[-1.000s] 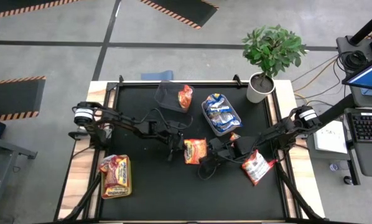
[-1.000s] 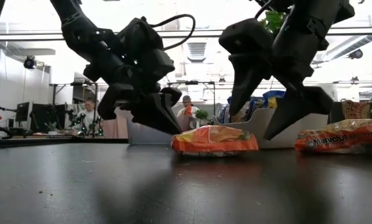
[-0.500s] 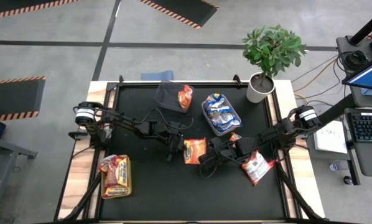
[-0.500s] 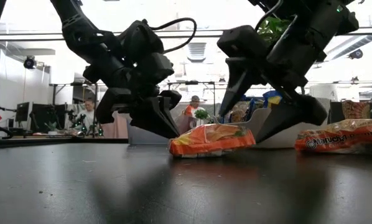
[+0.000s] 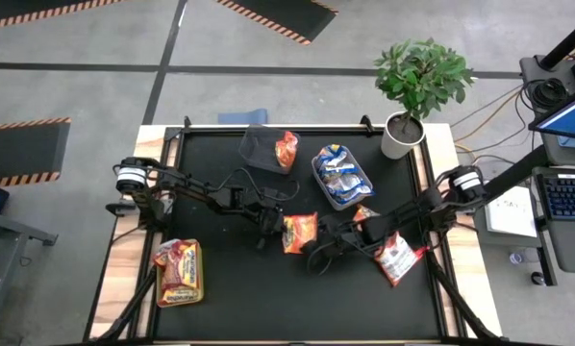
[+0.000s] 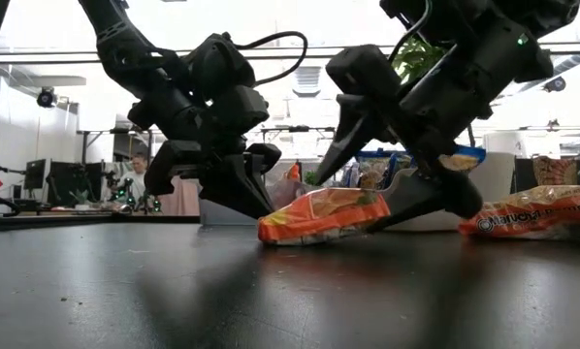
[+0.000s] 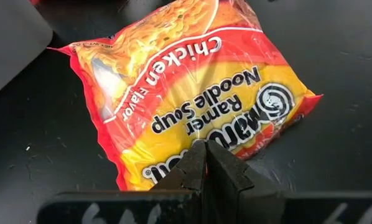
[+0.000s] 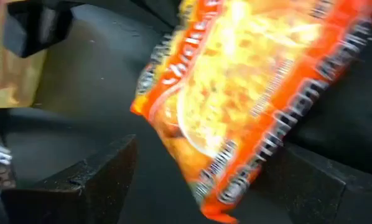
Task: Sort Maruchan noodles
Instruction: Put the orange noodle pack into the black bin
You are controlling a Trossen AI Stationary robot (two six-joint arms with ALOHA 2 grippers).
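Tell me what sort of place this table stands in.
Probably a robotics lab or workshop: hazard-striped floor mats on grey concrete, monitors on a bench behind the table, and a keyboard beside it.

Grey concrete floor (image 5: 95,91) with hazard-striped mats (image 5: 23,149); potted plant (image 5: 417,82).

orange packet (image 7: 192,93) | "Maruchan Ramen Noodle Soup" | "Chicken Flavor"

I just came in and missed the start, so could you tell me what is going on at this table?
Two arms are working on one orange chicken ramen packet at mid-table. The left end effector, shut, presses at its edge, while the right end effector, open, straddles it, tilting one end up. Other packets already sit in the grey bin and the yellow-green bin; a red-and-white packet lies loose.
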